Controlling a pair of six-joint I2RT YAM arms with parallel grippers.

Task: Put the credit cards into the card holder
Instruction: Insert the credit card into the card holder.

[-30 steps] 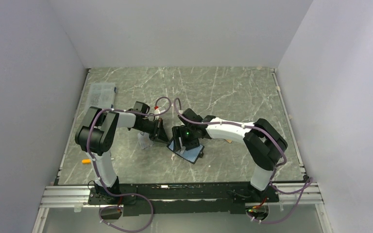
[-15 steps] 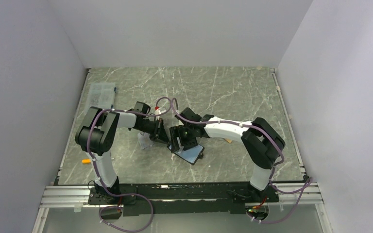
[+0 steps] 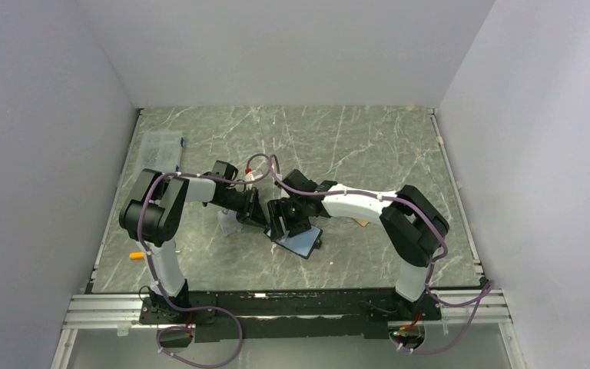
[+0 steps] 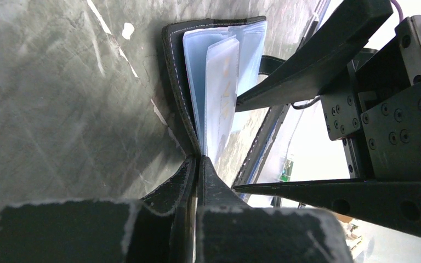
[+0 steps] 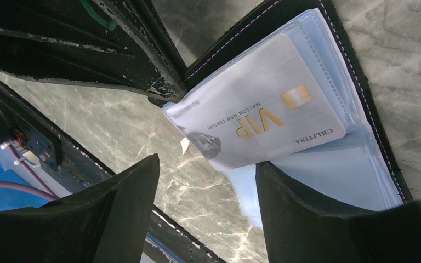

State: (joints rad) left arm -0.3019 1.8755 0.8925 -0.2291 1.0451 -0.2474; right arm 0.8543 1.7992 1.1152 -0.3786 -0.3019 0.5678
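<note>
The card holder (image 3: 305,244) lies open on the table, a black wallet with bluish clear pockets (image 4: 219,71). My left gripper (image 4: 198,160) is shut on the wallet's black cover at its near edge; it is seen from above in the top view (image 3: 254,212). My right gripper (image 5: 207,164) is open and empty, just above the open pockets, and it also shows in the top view (image 3: 287,221). A credit card (image 5: 274,118) with gold VIP lettering sits among the clear pockets, looking milky through the plastic. An orange-tan card (image 3: 361,223) peeks from under the right arm.
A clear plastic box (image 3: 161,146) stands at the far left. A small clear sleeve (image 3: 227,224) lies by the left gripper. A small orange object (image 3: 135,254) lies near the left edge. Grey walls close in three sides of the table.
My right gripper has edged left very slightly and its jaws have closed a little. The left arm has held still.
</note>
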